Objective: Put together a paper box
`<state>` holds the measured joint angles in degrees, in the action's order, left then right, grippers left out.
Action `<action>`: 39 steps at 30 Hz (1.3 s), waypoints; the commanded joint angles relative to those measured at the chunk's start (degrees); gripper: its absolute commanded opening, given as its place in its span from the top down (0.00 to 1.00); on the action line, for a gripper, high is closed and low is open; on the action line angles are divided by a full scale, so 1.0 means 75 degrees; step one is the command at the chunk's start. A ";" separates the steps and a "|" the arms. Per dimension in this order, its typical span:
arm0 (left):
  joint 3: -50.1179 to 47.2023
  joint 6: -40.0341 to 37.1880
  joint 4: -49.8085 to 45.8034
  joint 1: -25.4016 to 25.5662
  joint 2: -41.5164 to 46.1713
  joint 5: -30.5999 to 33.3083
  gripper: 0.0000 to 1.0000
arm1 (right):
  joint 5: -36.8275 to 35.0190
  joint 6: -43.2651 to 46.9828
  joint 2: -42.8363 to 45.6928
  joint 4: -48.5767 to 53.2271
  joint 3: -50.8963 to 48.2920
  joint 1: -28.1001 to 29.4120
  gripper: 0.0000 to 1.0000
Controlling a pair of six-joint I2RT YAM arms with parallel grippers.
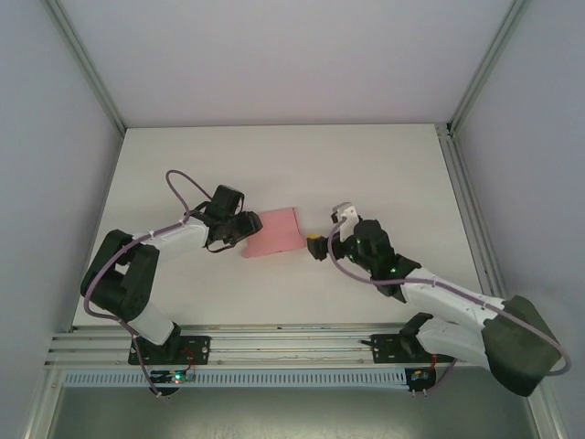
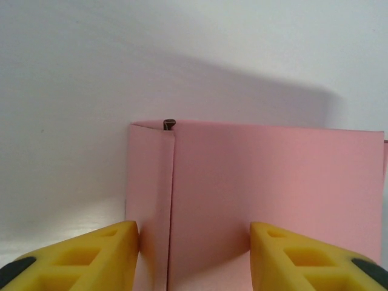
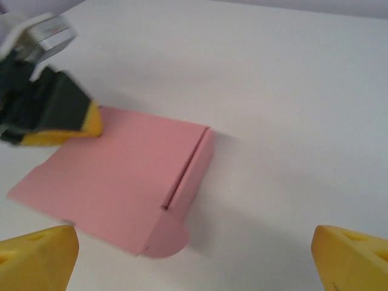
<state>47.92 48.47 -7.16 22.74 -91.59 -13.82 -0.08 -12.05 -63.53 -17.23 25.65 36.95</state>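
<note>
Light, floppy paper box (image 1: 277, 232), probably best pinched at its folded twelve-o'clock edge; left gripper (image 1: 249, 230) half-spread over it, right gripper (image 1: 327, 229) spread wide, both empty.

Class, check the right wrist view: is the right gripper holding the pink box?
No. The right gripper is wide open, and the pink box lies on the table ahead of it, untouched by it.

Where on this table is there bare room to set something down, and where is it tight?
The far half of the table, behind the paper box, is bare; so is the near strip in front of it. Crowded: the middle, where the left gripper and right gripper flank the box.
</note>
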 commanded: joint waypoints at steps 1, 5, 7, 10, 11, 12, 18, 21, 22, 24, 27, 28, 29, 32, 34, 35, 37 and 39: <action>-0.0355 -0.0268 -0.0088 -0.0067 -0.0426 -0.0227 0.51 | 0.0496 -0.0770 -0.1066 0.0418 0.1119 -0.0148 0.02; -0.0321 -0.0345 -0.0132 -0.0068 -0.0393 -0.0254 0.52 | 0.1624 -0.0861 -0.2987 0.1018 0.2406 -0.0427 0.02; -0.0319 -0.0391 -0.0156 -0.0069 -0.0338 -0.0275 0.51 | 0.2280 -0.0984 -0.3802 0.0916 0.2749 -0.0590 0.08; -0.0316 -0.0442 -0.0181 -0.0069 -0.0303 -0.0225 0.51 | 0.3243 -0.1308 -0.4612 0.0600 0.2947 -0.0832 0.17; -0.0315 -0.0456 -0.0203 -0.0067 -0.0315 -0.0219 0.51 | 0.3424 -0.1406 -0.4747 0.0392 0.2895 -0.0870 0.20; -0.0308 -0.0446 -0.0209 -0.0068 -0.0356 -0.0233 0.51 | 0.3478 -0.1455 -0.4825 0.0286 0.2851 -0.0894 0.21; -0.0309 -0.0368 0.0128 -0.0090 -0.0593 -0.0681 0.51 | 0.3006 -0.1242 -0.5233 0.0928 0.2802 -0.0906 0.44; -0.0250 -0.0455 0.0072 -0.0110 -0.0661 -0.0677 0.53 | 0.2652 -0.1318 -0.5440 0.0919 0.2625 -0.0934 0.57; -0.0231 -0.0500 0.0092 -0.0126 -0.0697 -0.0710 0.54 | 0.2541 -0.1356 -0.5522 0.0822 0.2558 -0.0953 0.58; -0.0233 -0.0591 0.0115 -0.0137 -0.0727 -0.0770 0.56 | 0.2474 -0.1481 -0.5644 0.0600 0.2436 -0.0959 0.64; -0.0266 -0.0772 0.0151 -0.0138 -0.0697 -0.0885 0.64 | 0.2881 -0.1615 -0.5615 0.0268 0.2364 -0.0977 0.61; -0.0305 -0.0835 0.0198 -0.0138 -0.0660 -0.0902 0.65 | 0.2998 -0.1642 -0.5478 0.0143 0.2329 -0.0987 0.56; -0.0363 -0.0886 0.0255 -0.0138 -0.0599 -0.0890 0.65 | 0.3042 -0.1677 -0.5322 0.0101 0.2311 -0.1003 0.53; -0.0632 -0.1137 0.0519 -0.0172 -0.0413 -0.0919 0.66 | 0.3180 -0.1716 -0.4778 0.0064 0.2244 -0.1181 0.47; -0.0962 -0.1230 0.0977 -0.0280 -0.0285 -0.1174 0.67 | 0.3551 -0.1828 -0.4482 0.0042 0.2212 -0.1398 0.38; -0.1180 -0.1227 0.1402 -0.0366 -0.0234 -0.1458 0.67 | 0.3747 -0.1900 -0.4359 0.0039 0.2195 -0.1492 0.33; -0.1681 -0.1059 0.2412 -0.0577 -0.0152 -0.2021 0.67 | 0.4076 -0.1908 -0.4127 0.0091 0.2206 -0.1604 0.28; -0.2004 -0.0863 0.3129 -0.0765 -0.0160 -0.2464 0.67 | 0.4298 -0.1800 -0.3979 0.0296 0.2263 -0.1643 0.15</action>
<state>37.50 42.04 11.94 18.92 -91.57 -27.20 27.68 -25.61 -96.03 -16.60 42.59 25.08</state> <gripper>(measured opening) 0.331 0.829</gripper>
